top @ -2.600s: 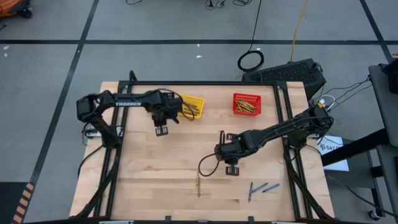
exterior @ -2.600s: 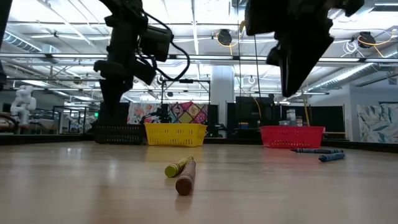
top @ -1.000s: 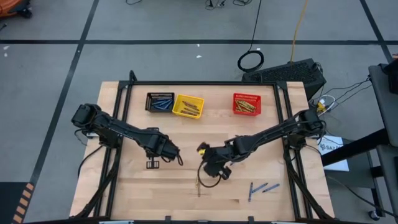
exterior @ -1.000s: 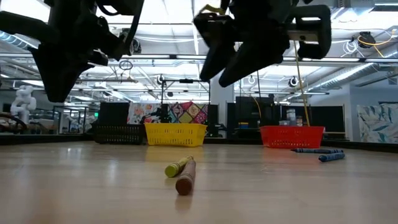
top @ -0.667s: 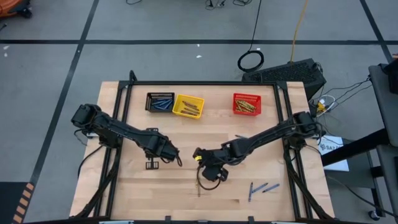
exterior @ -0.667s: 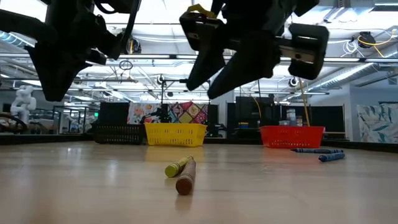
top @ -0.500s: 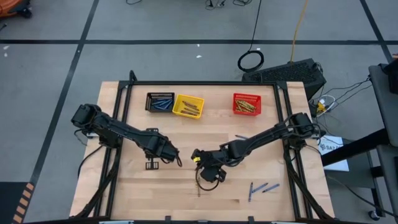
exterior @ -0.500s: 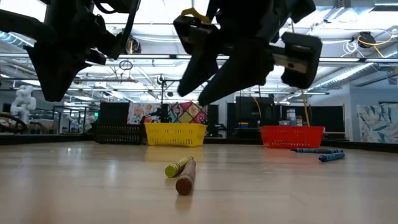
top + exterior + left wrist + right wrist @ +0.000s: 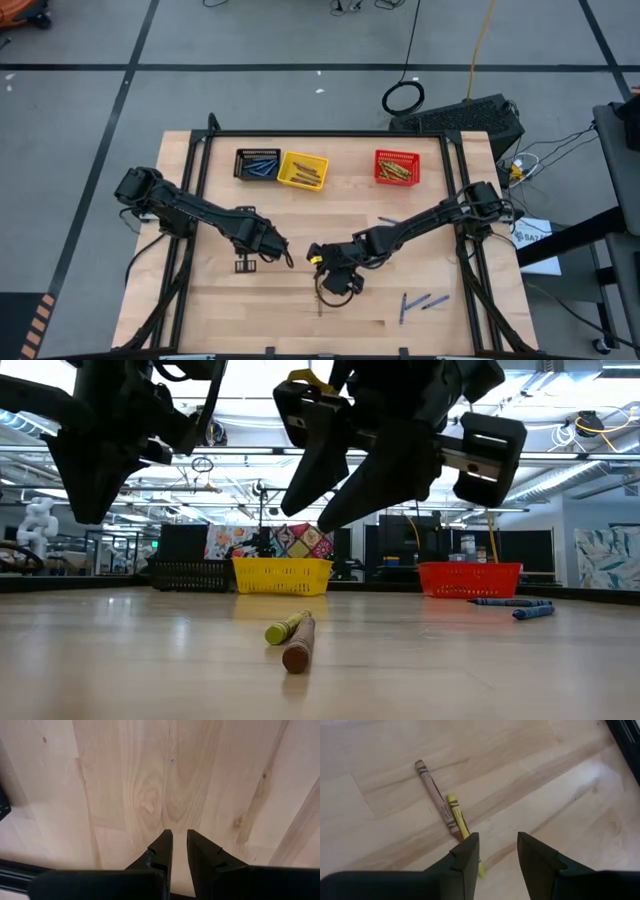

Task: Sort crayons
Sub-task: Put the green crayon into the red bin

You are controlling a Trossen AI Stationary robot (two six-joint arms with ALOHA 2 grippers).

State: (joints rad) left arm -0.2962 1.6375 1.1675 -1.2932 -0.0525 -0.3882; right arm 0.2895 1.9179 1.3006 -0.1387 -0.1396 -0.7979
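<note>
A tan-brown crayon (image 9: 434,795) and an olive-yellow crayon (image 9: 457,817) lie side by side on the wooden table near its front middle (image 9: 319,295); the low view shows the brown (image 9: 299,645) and the yellow (image 9: 285,628). My right gripper (image 9: 497,840) is open and hovers above them, a little toward the far side (image 9: 328,283), touching nothing. My left gripper (image 9: 180,835) is empty over bare wood left of centre (image 9: 285,258), its fingers a narrow gap apart. Three blue crayons (image 9: 422,301) lie at the front right.
At the far edge stand a black basket (image 9: 257,164) with blue crayons, a yellow basket (image 9: 303,170) and a red basket (image 9: 397,167) with olive and tan crayons. Bare wood lies between the baskets and the arms.
My right gripper has gone toward the table's left and near edges and a little down, toward the brown and yellow crayons, staying open. The crayons have not moved.
</note>
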